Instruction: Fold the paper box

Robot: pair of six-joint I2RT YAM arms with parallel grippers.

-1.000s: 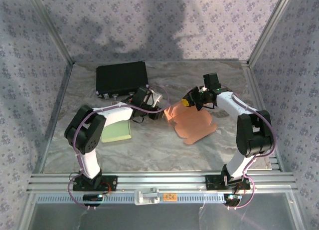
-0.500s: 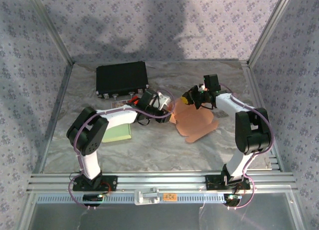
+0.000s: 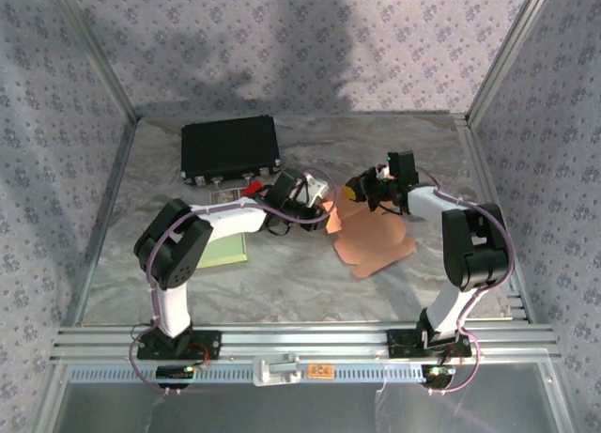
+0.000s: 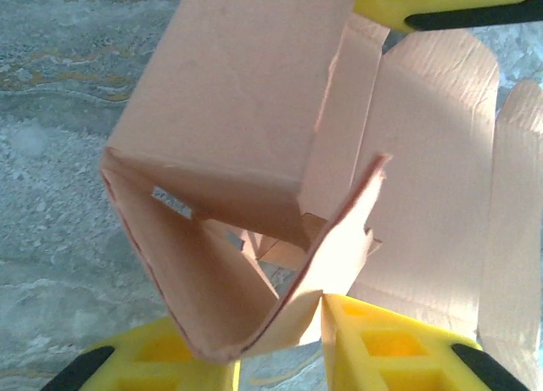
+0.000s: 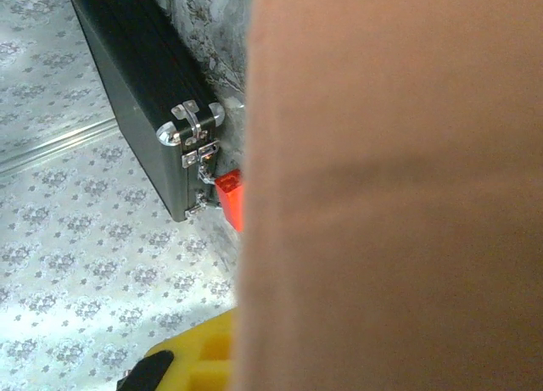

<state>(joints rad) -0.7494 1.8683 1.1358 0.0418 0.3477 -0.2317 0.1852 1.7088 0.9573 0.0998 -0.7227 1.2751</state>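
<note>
Clamped on thin brown paper box [image 4: 229,94] with right gripper [image 3: 357,191]; could rip if tugged apart hard.

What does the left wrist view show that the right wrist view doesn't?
Left wrist, not right wrist: the box from its open end, with folded walls and a loose flap. Right wrist, not left wrist: a black case with metal latches and a red piece beside it. Both: the box's tan cardboard close up, plus yellow tool fingers.
</note>
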